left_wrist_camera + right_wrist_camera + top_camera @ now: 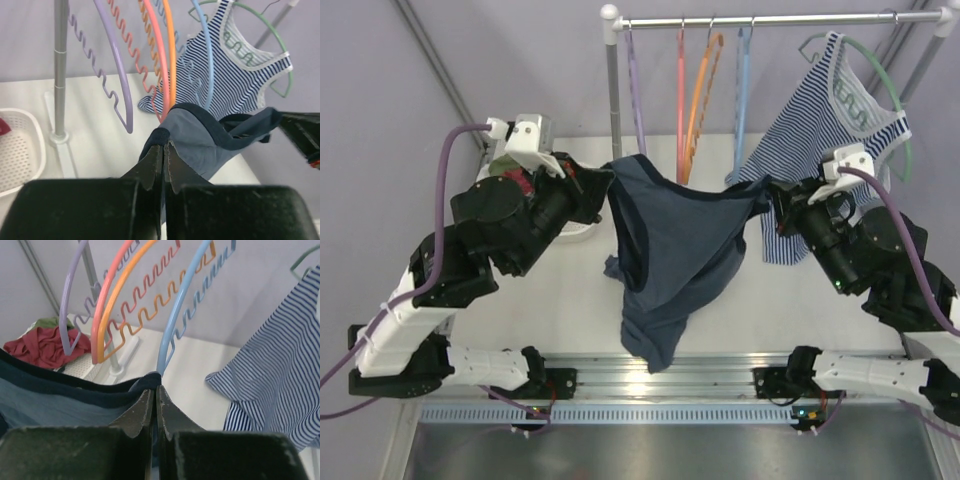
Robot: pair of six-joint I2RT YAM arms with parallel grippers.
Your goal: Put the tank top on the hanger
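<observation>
The left gripper is clenched on one upper corner of the tank top and the right gripper is clenched on the other. The tank top hangs spread between them, below and in front of the rail. The blue hanger hangs from the rail just behind the tank top's upper edge, left of the striped top.

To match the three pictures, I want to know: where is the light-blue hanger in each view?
Top external: light-blue hanger hangs on the rail, upper centre-right.
Left wrist: hanger, upper centre.
Right wrist: hanger, centre, arching up.
Shared landmark: striped tank top, to its right.
</observation>
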